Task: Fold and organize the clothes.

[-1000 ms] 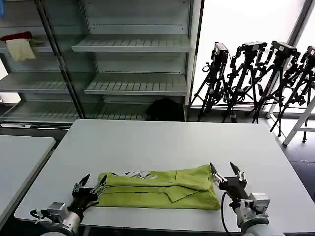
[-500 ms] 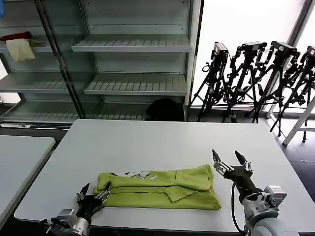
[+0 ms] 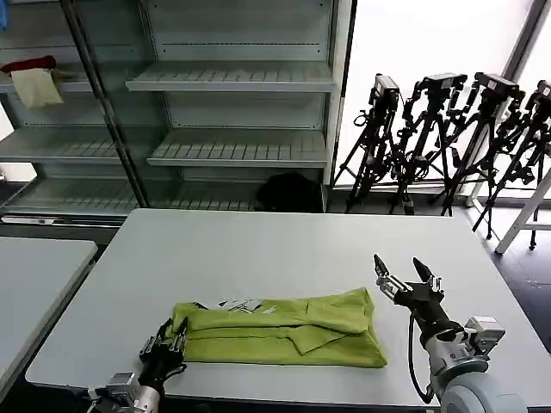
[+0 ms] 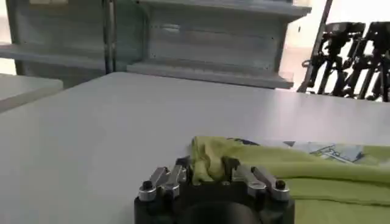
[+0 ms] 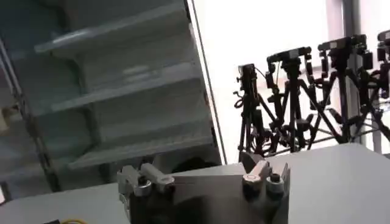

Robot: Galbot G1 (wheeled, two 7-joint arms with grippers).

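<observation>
I'm keeping my left gripper at the near-left corner of the lime-green T-shirt, fingers pinching a bunched fold of its edge. The shirt is lying folded into a long band near the front edge of the grey table. My guess: I'm mid-fold, next I'm carrying this end across toward the other. Part of the shirt's graphic is showing, print unreadable. My right gripper is hovering beyond the shirt's right end, fingers spread, holding nothing.
</observation>
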